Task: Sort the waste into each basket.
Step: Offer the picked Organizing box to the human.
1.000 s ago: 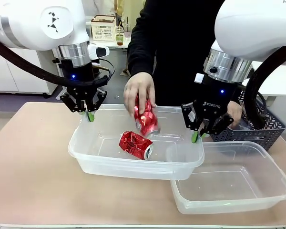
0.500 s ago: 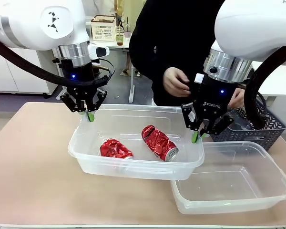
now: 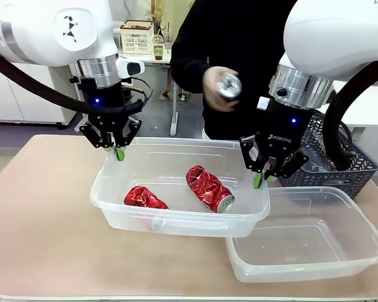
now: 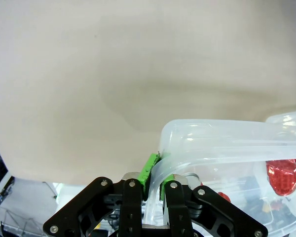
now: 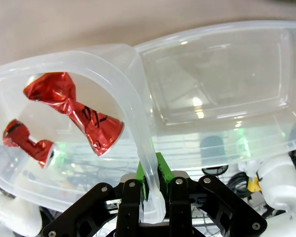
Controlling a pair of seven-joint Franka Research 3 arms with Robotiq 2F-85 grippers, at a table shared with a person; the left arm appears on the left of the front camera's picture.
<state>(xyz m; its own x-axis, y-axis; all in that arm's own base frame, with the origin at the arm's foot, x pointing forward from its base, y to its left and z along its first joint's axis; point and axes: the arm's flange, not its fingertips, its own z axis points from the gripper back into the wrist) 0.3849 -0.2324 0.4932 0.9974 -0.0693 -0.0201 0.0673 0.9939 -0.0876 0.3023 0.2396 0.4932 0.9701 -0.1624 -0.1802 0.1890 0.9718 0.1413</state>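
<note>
Both grippers hold one clear plastic basket [image 3: 113, 200] by its rim. My left gripper [image 3: 119, 153] is shut on the far left corner; the rim sits between its green pads [image 4: 149, 169]. My right gripper [image 3: 258, 180] is shut on the right rim [image 5: 147, 163]. Two crushed red cans lie inside this basket, one at the left [image 3: 143, 197] and one in the middle [image 3: 208, 188]; the right wrist view shows them too [image 5: 79, 112] [image 5: 25, 140]. Above the far side, the person's hand holds a silver can [image 3: 229, 86]. A second clear basket [image 3: 365, 251] stands to the right.
A dark grey slotted basket [image 3: 346, 170] sits at the far right behind the right arm. The second clear basket [image 5: 212, 74] overlaps the held one's right edge. Bare tan tabletop [image 3: 44, 233] lies to the left and front.
The person's hand let a second red can drop into the held basket, pulled back, and now holds up a silver can. The left red can shifted left. Both grippers stayed put.
</note>
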